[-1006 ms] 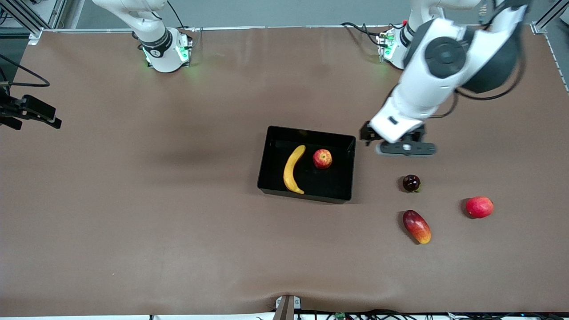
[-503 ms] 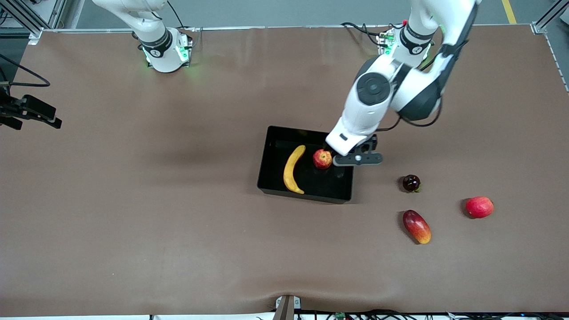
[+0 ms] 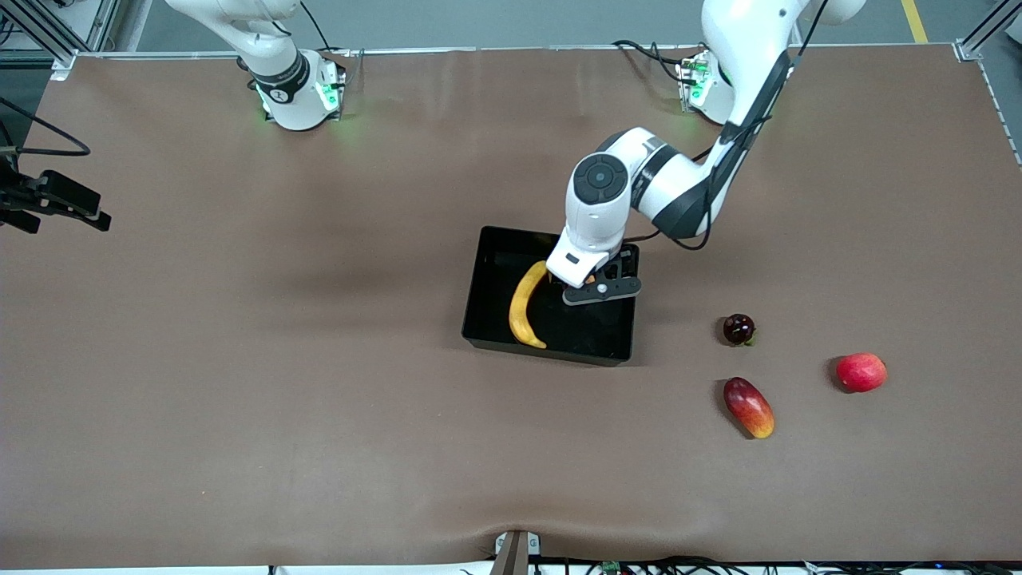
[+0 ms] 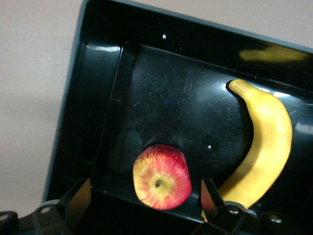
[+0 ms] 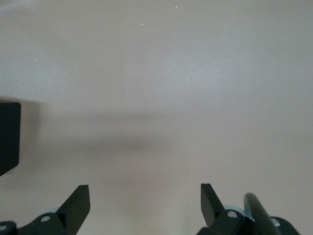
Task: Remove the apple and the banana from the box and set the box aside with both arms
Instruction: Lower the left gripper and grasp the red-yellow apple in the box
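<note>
Black tray taken as landmark, set near the middle of the brown table. The banana and the apple are contained in the tray, side by side and apart. The left gripper is held over the tray directly above the apple, its jaws spread wide with nothing gripped; the apple is seen between the fingertips in the left wrist view. The dark maroon fruit, the mango and the round red fruit are laid on the table outside the tray, toward the left arm's end, the mango nearest the front camera. The right gripper is held over bare table, jaws likewise spread and empty, the right arm waiting.
</note>
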{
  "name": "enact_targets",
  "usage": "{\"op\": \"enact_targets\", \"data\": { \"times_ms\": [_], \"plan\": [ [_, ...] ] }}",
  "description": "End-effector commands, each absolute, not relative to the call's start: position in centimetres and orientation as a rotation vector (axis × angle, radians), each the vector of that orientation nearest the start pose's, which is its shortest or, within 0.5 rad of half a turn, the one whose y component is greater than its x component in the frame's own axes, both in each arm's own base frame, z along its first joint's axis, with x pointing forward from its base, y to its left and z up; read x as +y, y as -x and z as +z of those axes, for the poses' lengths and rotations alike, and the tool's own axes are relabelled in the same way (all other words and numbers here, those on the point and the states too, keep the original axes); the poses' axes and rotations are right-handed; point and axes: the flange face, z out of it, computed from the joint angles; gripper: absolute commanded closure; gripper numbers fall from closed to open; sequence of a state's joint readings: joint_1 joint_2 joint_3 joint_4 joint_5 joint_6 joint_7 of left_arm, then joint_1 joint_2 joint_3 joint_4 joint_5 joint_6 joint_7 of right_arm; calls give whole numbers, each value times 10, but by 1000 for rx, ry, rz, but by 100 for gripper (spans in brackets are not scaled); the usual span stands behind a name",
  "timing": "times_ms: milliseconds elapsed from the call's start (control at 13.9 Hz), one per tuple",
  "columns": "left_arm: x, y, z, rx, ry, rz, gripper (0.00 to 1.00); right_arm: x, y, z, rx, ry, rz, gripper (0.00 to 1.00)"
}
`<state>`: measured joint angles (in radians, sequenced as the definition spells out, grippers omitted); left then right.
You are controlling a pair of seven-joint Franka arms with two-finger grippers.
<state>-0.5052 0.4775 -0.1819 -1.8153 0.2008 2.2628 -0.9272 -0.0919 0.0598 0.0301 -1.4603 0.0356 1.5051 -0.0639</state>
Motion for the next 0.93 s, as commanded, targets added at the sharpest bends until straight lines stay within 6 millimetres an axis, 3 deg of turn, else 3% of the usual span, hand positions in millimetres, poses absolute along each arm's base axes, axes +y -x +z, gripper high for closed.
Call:
{"op": "enact_targets", "data": {
  "times_ms": [0,503,719,791,862],
  "plan": [
    [-405,-513,261,-253,3079,-95,0,-33,-560,641,-10,3087,13,0],
    [-412,-507,219,-357,3090,-74,0,-33,-560,641,-5,3087,13,0],
    [-413,-505,214,-355,3087,-63,0,-34,-560,641,-5,3087,15,0],
    [-412,-505,214,-359,3086,-64,4,-34,-560,641,-3,3087,15,0],
    [-412,-505,214,-368,3082,-60,23,-34,-560,641,-5,3087,15,0]
  ]
}}
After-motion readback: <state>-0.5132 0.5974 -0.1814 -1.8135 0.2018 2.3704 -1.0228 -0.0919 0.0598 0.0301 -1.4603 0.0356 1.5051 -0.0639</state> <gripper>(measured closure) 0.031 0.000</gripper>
